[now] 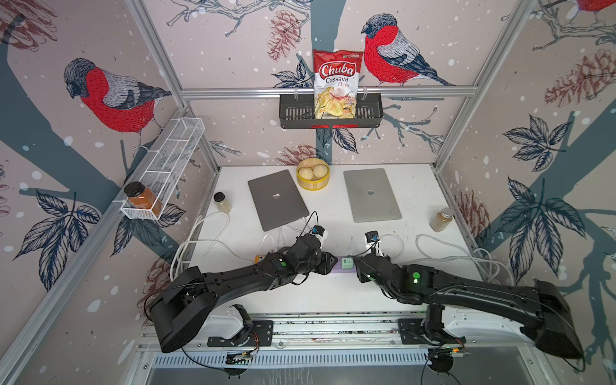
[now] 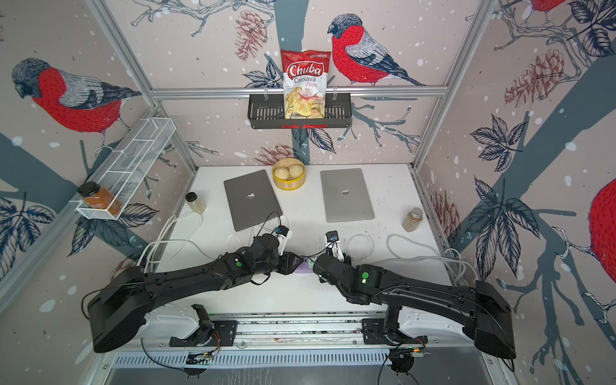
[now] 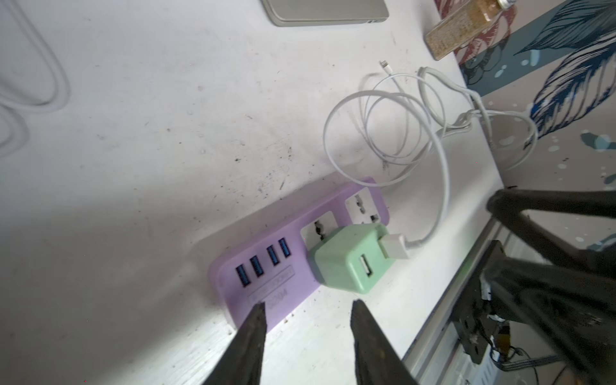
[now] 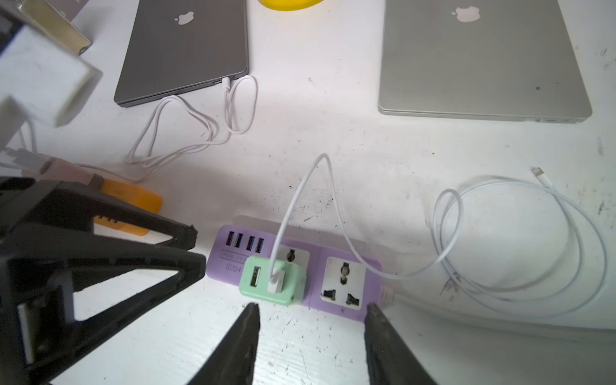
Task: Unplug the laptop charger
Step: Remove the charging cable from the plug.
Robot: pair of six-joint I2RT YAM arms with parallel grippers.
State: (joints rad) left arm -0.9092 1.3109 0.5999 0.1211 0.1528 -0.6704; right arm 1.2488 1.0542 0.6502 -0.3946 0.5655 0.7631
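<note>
While left gripper and right gripper hung open, empty, at power strip, wrong-pull risk existed: green adapter nearest; charger plug lay at 11 o'clock.

Lab test booth, aluminium frame, bird-print wall panels, rail-mounted robot arms

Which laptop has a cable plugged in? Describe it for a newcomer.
On the white table, a yellow steamer basket sits between a silver laptop and the darker grey laptop. Only the darker one has a white cable plugged into its near edge.
</note>
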